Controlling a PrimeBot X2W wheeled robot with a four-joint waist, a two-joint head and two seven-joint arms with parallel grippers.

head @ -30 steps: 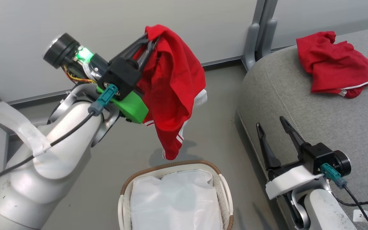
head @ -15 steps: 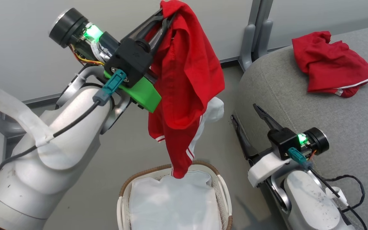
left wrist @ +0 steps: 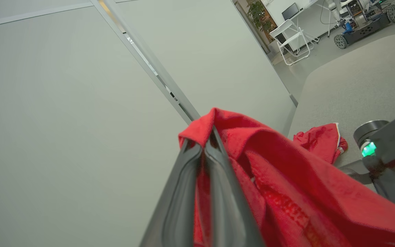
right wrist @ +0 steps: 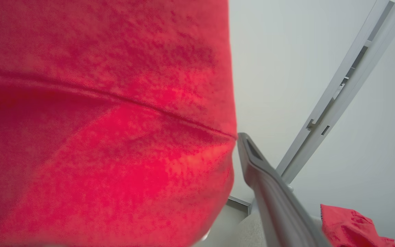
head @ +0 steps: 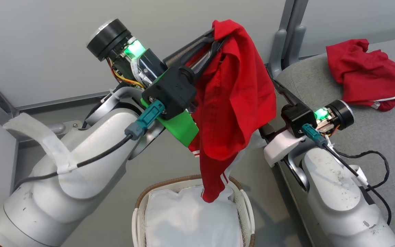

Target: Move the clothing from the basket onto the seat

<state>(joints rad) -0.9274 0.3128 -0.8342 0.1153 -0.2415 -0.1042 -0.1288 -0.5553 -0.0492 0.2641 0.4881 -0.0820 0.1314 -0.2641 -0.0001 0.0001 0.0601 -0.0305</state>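
Swinging seatward since a moment ago, your left gripper clamps one edge of the red garment, high so its hem leaves the basket; the other garment lies on the seat. Your right gripper: open and empty, beside the hanging garment.

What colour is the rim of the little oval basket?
Brown, a woven band atop the small white oval basket; clearest in the head view.
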